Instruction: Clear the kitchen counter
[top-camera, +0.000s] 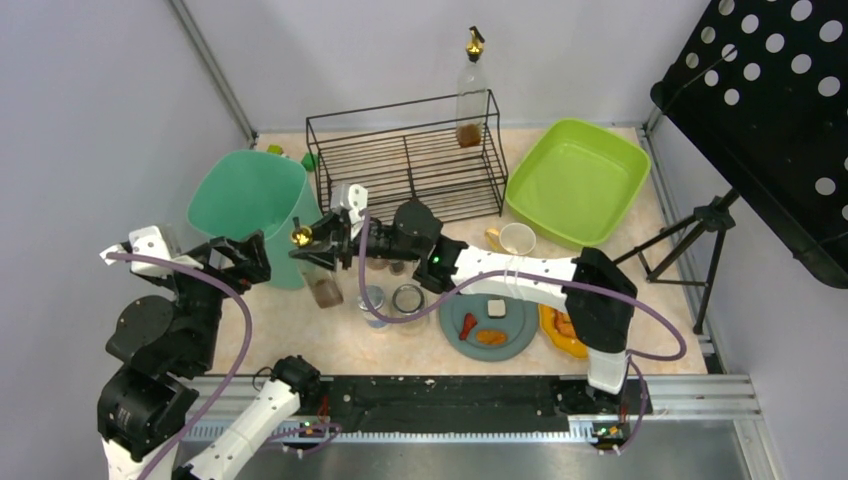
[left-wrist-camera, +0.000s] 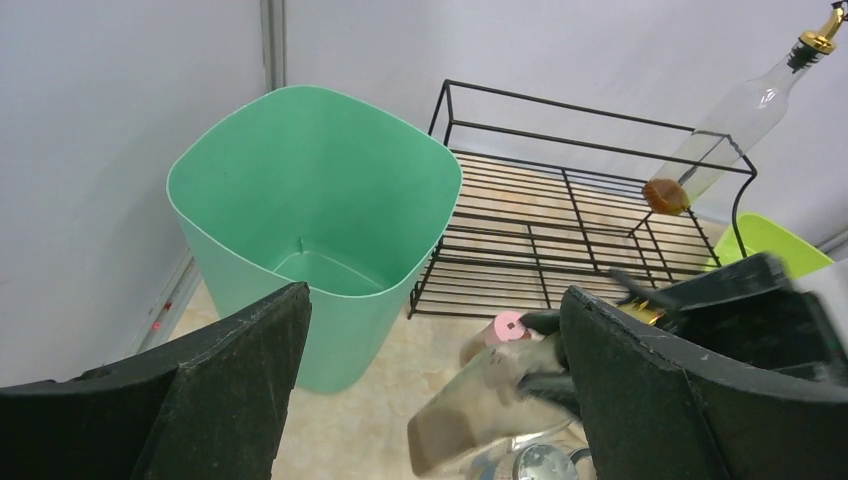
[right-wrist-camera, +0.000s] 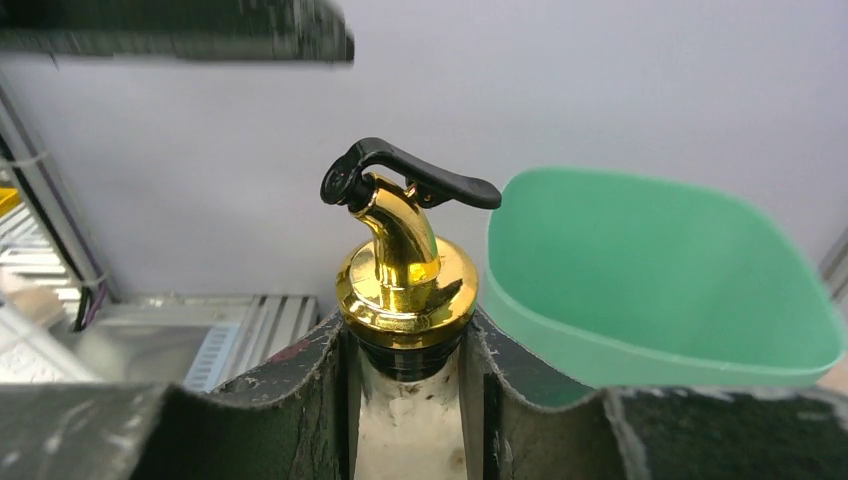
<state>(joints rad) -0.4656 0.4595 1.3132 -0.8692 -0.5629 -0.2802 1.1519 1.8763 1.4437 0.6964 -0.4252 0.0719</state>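
The right gripper (right-wrist-camera: 410, 400) clamps the neck of a glass bottle (top-camera: 323, 285) just under its gold pourer (right-wrist-camera: 405, 275), left of centre in the overhead view, beside the green bin (top-camera: 250, 200) — whether the bottle's base touches the kitchen counter (top-camera: 340, 345) is unclear. The left gripper (left-wrist-camera: 432, 310) hangs at left, jaws spread wide, grasping nothing. The beige counter fills mid-frame, carrying a wire rack (top-camera: 410, 160), a lime tub (top-camera: 575, 175) and a plate (top-camera: 515, 335).
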